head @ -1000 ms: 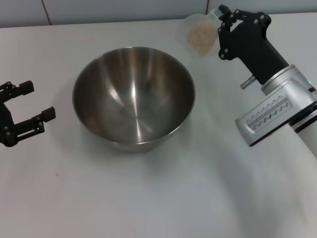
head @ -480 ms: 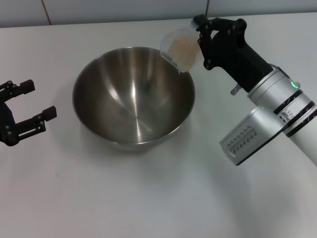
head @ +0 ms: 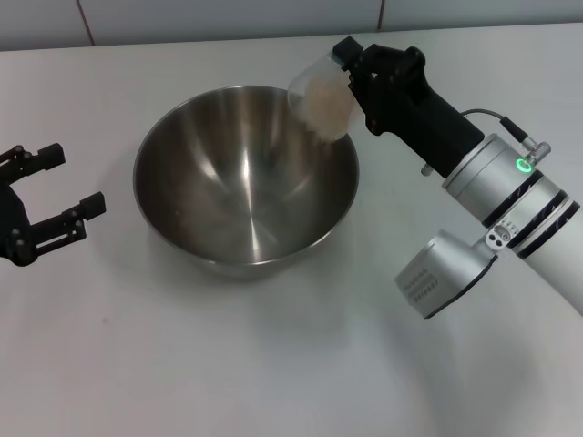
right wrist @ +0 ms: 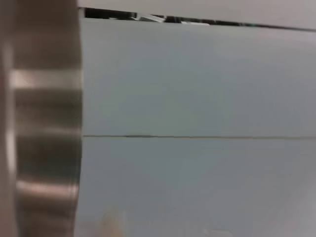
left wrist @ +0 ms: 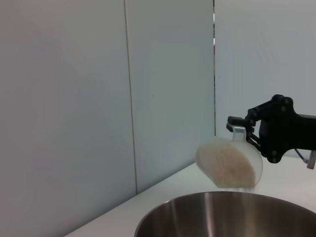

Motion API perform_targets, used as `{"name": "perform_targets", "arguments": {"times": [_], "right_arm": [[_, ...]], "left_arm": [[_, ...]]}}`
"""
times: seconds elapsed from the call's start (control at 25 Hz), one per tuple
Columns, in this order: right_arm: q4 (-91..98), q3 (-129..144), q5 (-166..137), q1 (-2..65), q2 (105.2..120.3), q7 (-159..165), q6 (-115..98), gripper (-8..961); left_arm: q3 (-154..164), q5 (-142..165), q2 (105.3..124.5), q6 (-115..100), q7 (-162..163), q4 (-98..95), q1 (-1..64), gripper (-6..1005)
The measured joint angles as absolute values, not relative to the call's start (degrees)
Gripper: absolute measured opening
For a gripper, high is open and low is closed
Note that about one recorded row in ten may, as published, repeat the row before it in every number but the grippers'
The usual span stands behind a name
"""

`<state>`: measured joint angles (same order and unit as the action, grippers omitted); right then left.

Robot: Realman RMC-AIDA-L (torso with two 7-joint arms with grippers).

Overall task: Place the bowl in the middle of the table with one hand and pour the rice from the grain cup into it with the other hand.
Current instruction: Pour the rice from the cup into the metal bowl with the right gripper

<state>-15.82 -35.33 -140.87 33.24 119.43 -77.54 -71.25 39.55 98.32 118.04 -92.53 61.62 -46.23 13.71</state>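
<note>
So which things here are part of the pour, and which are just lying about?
In the job:
bowl
grain cup with rice, tilted over the rim
right gripper, shut on the cup
left gripper, open, idle
table

Lying about:
nothing visible

Brushed, shiny steel bowl (head: 246,177); clear plastic grain cup (head: 321,94); matte white table (head: 273,364); matte black right gripper (head: 351,66).

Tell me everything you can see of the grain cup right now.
The grain cup is small, clear plastic, with a thin handle clamped by the right gripper. It is tipped well over, mouth toward the bowl, above the bowl's far rim without touching it. The rice is heaped against its lowered side.
</note>
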Motion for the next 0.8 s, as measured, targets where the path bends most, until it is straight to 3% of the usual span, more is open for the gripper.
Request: {"name": "perform_targets", "arguments": {"times": [0.8], "right_arm": [[-15.82,-34.68,-147.41,34.44,119.49,-93.9,-71.47,17]], "left_arm": [[38.34,98.23,117.98,-92.55,60.82,-46.23,13.8,782]]}}
